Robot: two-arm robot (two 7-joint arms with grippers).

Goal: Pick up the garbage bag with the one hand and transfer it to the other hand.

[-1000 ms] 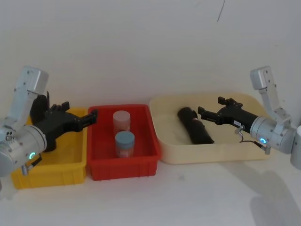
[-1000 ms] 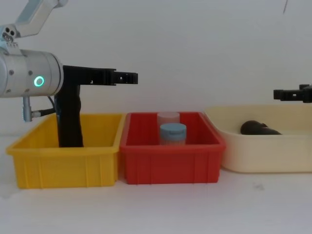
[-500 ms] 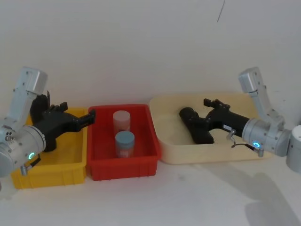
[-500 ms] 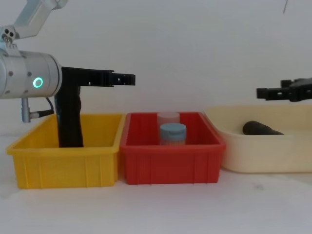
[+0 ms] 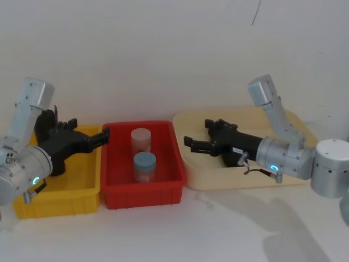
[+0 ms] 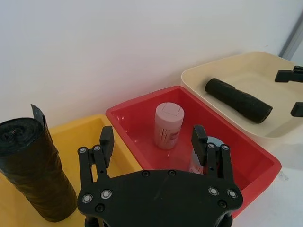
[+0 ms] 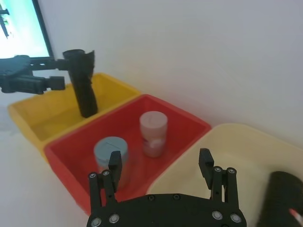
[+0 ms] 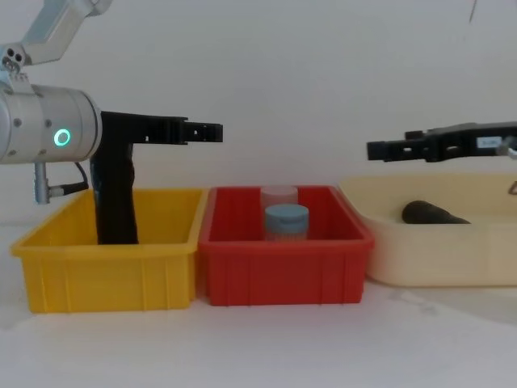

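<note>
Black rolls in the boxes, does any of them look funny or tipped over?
The garbage bag lies on its side in the cream tray. The other black roll stands upright in the yellow bin, its top ragged, a flap sticking up.

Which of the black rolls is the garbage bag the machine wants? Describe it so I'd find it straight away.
Three bins stand in a row; go to the cream tray at the right end. The garbage bag is the smooth black roll lying on its side inside it. The other black roll stands upright in the yellow bin and has a ragged top.
</note>
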